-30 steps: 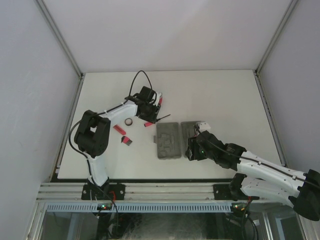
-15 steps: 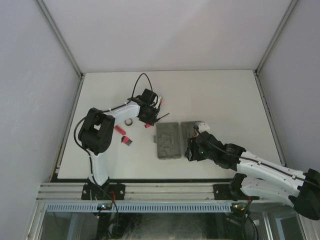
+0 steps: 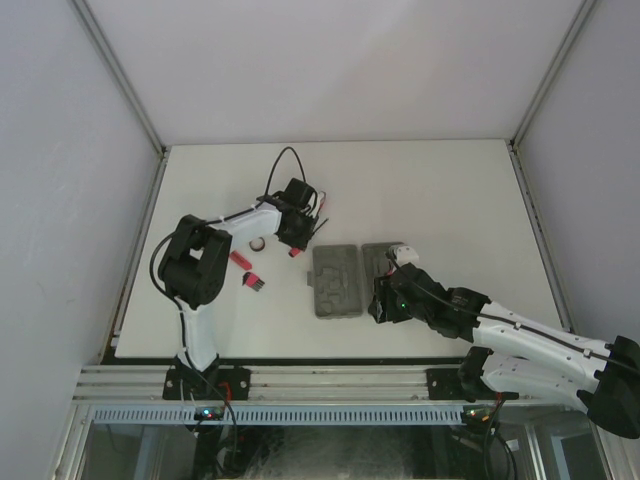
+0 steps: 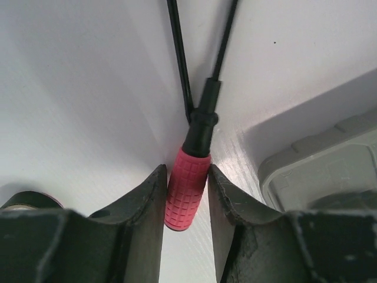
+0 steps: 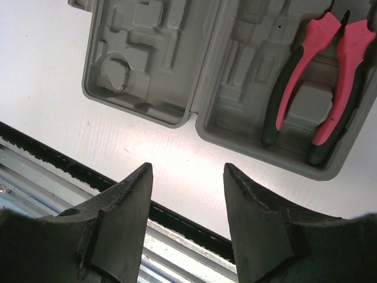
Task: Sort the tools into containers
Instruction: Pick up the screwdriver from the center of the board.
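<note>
My left gripper (image 3: pixel 296 238) is closing on the red grid-patterned handle of a black-shafted screwdriver (image 4: pixel 187 188), which lies between its fingers (image 4: pixel 144 218) at the table surface, just left of the trays. The two grey trays (image 3: pixel 335 281) lie side by side mid-table. In the right wrist view the left tray (image 5: pixel 141 59) holds nothing and the right tray (image 5: pixel 247 112) holds the red-and-black pliers (image 5: pixel 318 76). My right gripper (image 5: pixel 187 177) is open and empty over the table's front edge, near the trays. A dark ring (image 3: pixel 257 243) lies left of my left gripper.
Two small red-and-black tools (image 3: pixel 238 259) (image 3: pixel 254 284) lie on the white table left of the trays. Another red-handled tool (image 3: pixel 322 203) lies beyond my left gripper. The table's front edge and metal rail (image 5: pixel 70 177) run below my right gripper. White walls enclose the table.
My left gripper has shifted slightly over the screwdriver, and the shaft that stuck out toward the trays now points more toward the back. The right arm has barely moved.
</note>
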`<action>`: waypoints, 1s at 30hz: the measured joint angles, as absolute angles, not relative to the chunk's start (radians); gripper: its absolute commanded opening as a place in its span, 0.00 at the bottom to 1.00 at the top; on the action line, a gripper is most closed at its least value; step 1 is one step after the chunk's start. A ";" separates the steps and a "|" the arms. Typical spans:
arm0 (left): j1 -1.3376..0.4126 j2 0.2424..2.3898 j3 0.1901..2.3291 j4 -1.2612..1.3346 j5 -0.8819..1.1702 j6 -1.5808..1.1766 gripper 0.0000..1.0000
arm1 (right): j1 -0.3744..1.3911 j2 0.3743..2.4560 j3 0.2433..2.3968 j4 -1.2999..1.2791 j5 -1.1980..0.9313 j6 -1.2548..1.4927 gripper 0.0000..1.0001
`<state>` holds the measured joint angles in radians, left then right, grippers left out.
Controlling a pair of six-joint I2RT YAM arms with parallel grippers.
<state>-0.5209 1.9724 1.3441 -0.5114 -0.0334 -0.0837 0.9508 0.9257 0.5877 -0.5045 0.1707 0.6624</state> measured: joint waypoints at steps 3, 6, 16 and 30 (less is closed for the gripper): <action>-0.521 1.972 1.344 -0.510 -0.039 -0.084 0.31 | 0.951 0.926 0.588 -0.505 0.171 0.664 0.51; -0.521 1.972 1.344 -0.510 -0.038 -0.084 0.26 | 0.951 0.926 0.588 -0.505 0.171 0.667 0.51; -0.528 1.970 1.366 -0.559 -0.033 -0.083 0.16 | 0.956 0.921 0.588 -0.505 0.192 0.678 0.51; -0.583 1.815 1.388 -0.623 -0.065 -0.099 0.00 | 0.965 0.801 0.588 -0.516 0.327 0.736 0.50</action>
